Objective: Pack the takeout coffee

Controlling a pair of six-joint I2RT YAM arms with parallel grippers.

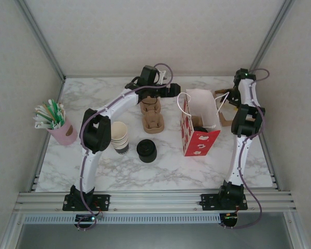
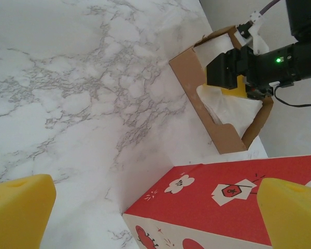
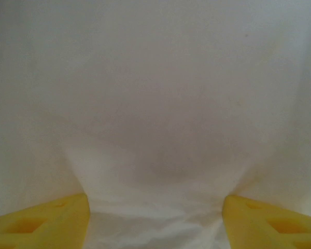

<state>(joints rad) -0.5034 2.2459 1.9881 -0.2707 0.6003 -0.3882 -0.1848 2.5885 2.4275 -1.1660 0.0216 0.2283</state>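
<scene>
takeout coffee (image 1: 199, 127): dark round top, low inside red bag (image 1: 196, 142) | handling: probably light, thin paper wall dents, lid may pop off; take the sides under the lid | writing: none readable, bag has white drawings | left gripper (image 2: 155, 215): wide apart, empty | right gripper (image 3: 155, 223): fingers apart over white napkin (image 3: 155, 104), seems to hold nothing
</scene>
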